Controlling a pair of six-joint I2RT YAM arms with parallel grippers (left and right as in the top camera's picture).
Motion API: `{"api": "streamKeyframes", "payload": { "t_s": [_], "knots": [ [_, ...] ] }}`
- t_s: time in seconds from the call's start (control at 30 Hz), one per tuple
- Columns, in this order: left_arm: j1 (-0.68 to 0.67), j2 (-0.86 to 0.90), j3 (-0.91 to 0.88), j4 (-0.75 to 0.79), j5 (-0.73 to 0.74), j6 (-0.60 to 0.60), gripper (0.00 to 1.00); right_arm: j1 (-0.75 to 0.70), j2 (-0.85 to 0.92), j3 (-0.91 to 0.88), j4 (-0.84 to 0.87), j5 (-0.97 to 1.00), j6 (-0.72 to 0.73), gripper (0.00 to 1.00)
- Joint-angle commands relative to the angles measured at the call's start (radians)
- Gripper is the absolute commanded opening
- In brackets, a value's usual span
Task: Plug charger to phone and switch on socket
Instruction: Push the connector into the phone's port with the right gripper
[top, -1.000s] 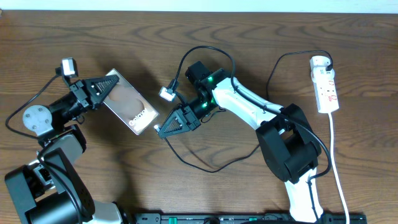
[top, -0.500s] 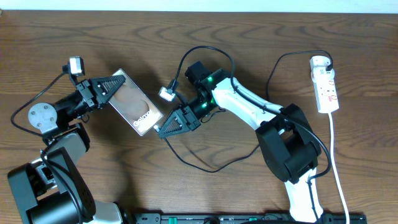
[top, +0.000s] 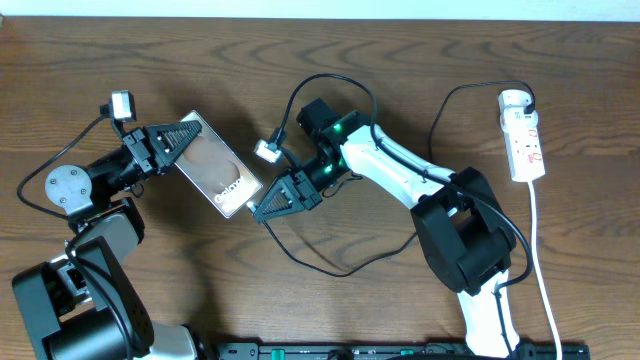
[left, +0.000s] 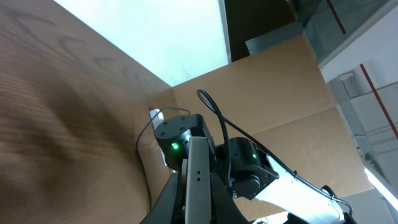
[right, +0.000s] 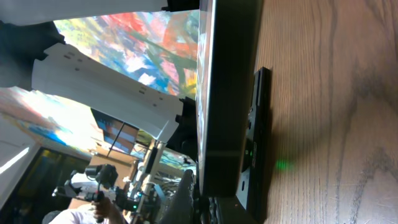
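The phone (top: 218, 170), a dark slab with a glossy brown face and white lettering, is held tilted off the table by my left gripper (top: 183, 140), which is shut on its upper-left end. In the left wrist view its thin grey edge (left: 198, 177) runs between my fingers (left: 199, 214). My right gripper (top: 262, 208) is shut at the phone's lower-right end, with the thin black charger cable (top: 320, 268) trailing from it. In the right wrist view the phone (right: 227, 93) shows edge-on right at my finger (right: 189, 193); the plug tip is hidden. The white socket (top: 525, 140) lies far right.
The charger cable loops across the table below my right arm (top: 400, 165) and rises to the socket's top end. The socket's white cord (top: 545, 270) runs down the right side toward the front edge. Bare wooden table (top: 150, 260) lies in front of the phone.
My left gripper has carried the phone a little to the right, toward the right gripper's tip. In the last half second nothing visibly moved.
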Motion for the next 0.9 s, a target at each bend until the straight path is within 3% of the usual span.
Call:
{"api": "streamKeyframes", "payload": {
  "t_s": [0.0, 0.87],
  "knots": [
    [-0.002, -0.010, 0.022, 0.010, -0.006, -0.003, 0.07, 0.012, 0.007, 0.005, 0.004, -0.035, -0.018, 0.01],
    [-0.046, -0.010, 0.022, 0.010, -0.006, -0.005, 0.07, 0.010, 0.007, 0.005, 0.006, -0.035, -0.018, 0.01]
  ]
}}
